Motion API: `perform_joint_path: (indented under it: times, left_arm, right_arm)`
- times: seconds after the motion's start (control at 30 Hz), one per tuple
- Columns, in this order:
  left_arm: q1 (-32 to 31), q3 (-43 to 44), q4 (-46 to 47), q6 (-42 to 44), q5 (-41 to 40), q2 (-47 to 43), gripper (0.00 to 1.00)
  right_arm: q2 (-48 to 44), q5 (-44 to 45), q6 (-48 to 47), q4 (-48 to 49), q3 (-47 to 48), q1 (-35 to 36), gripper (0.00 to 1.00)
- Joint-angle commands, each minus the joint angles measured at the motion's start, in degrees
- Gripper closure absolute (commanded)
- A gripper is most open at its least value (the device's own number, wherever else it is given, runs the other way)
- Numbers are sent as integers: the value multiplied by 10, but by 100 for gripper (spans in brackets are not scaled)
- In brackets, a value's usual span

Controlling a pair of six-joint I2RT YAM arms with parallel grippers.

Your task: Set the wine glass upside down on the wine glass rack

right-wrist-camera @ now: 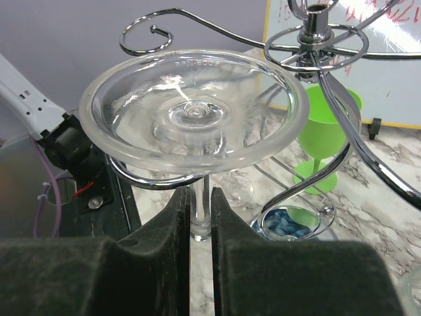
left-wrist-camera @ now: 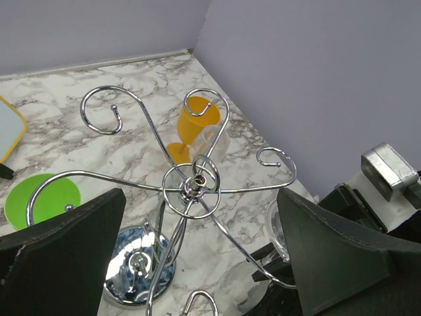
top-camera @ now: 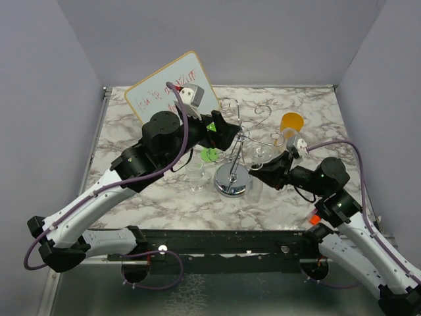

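- Right gripper [right-wrist-camera: 200,217] clamped on wine glass [right-wrist-camera: 197,112] stem, foot up, so the foot can catch 1 curled arm of the rack [right-wrist-camera: 314,29].
- Rack mid-bench; glass on its right-edge side.
- Left gripper [left-wrist-camera: 200,224] spread wide and empty over the rack top, probably ready to steady it.

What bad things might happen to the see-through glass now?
The right pincer is shut on the stem of the upside-down glass, whose foot sits over a curl of the rack. If the pincer lets go before the foot rests fully on the wire, the glass may slip off and fall. Pulling back could also tug the rack and bump the green glass standing close by.
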Motion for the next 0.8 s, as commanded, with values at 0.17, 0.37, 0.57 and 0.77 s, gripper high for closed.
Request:
perform_joint_path:
  times: [0.17, 0.37, 0.57, 0.77]
  left_arm:
    - [-2, -13, -29, 55, -76, -52, 1]
    - [-2, -12, -65, 95, -146, -93, 1]
    - [-2, -2, -142, 69, -183, -114, 1]
    - [-2, -23, -190, 17, -204, -165, 1]
  right_arm:
    - [2, 62, 20, -41, -4, 4, 66]
    - [-34, 65, 22, -92, 13, 5, 39]
    - [-78, 90, 40, -176, 58, 4, 32]
    - [-133, 110, 46, -272, 100, 5, 30]
